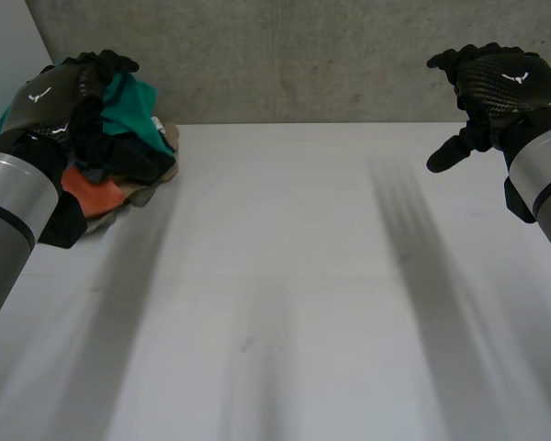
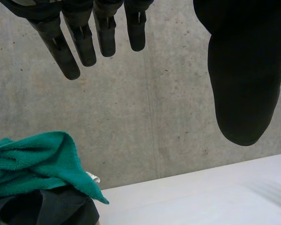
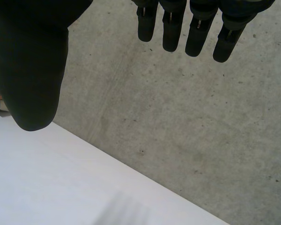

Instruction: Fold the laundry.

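Note:
A heap of laundry (image 1: 119, 152) lies at the table's far left corner: green cloth (image 2: 35, 161) on top, black cloth (image 2: 42, 208) under it, orange and beige pieces lower down. My left hand (image 1: 60, 92) hovers above the heap, its fingers (image 2: 82, 40) straight and its thumb (image 2: 243, 79) apart, holding nothing. Over the far right of the table my right hand (image 1: 496, 83) is raised, with fingers (image 3: 196, 33) straight, thumb (image 3: 30, 79) spread and nothing in it.
The white table (image 1: 285, 303) stretches bare from the heap to the right side and the front. A grey concrete wall (image 1: 303, 55) stands right behind its far edge.

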Tool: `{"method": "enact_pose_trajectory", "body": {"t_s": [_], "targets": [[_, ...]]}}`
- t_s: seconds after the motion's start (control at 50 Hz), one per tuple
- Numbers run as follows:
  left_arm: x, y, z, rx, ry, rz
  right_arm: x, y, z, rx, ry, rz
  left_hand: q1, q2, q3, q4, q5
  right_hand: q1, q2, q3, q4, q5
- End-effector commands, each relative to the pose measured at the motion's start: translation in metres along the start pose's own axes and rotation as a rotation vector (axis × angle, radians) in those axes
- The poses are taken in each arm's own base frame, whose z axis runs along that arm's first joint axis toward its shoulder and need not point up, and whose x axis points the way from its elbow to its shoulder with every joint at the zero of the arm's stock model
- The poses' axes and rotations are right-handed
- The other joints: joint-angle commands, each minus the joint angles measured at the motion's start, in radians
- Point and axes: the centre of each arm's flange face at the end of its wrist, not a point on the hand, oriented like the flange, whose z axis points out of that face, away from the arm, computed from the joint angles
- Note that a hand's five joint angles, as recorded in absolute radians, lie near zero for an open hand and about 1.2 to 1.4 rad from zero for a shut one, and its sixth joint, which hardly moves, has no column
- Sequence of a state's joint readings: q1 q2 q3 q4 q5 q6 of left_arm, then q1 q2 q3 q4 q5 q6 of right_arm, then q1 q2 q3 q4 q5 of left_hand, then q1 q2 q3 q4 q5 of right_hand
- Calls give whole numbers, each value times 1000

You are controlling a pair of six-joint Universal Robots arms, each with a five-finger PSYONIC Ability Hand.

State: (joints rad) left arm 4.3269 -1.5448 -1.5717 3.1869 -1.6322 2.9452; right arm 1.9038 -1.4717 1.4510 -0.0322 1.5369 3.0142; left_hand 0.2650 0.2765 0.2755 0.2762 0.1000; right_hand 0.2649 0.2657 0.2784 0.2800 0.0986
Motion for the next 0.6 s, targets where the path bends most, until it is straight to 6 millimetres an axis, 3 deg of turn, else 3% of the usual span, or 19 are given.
{"method": "enact_pose_trajectory", "body": {"t_s": [0.02,0.26,0.34,0.42,0.44,0.6], "targets": [[0,-1,-1,5,1,0,0,0,0,1,0,0,-90,-102,-101,-102,-100,-90,-91,-104,-106,-99],[1,-6,0,29,5,0,-1,1,0,-4,-2,0,-90,-102,-101,-102,-100,-90,-91,-104,-106,-99],[-4,-17,10,103,-9,14,-1,2,-1,-5,-4,-1,-90,-102,-101,-102,-100,-90,-91,-104,-106,-99],[-38,-33,44,202,-113,129,-1,3,-1,-8,-4,-3,-90,-102,-101,-102,-100,-90,-91,-104,-106,-99],[-53,-27,61,199,-153,199,-1,2,-1,-8,-5,-4,-90,-102,-101,-102,-100,-90,-91,-104,-106,-99],[-91,4,132,145,-225,386,-2,6,-2,-17,-8,-7,-90,-102,-101,-102,-100,-90,-91,-104,-106,-99]]}}
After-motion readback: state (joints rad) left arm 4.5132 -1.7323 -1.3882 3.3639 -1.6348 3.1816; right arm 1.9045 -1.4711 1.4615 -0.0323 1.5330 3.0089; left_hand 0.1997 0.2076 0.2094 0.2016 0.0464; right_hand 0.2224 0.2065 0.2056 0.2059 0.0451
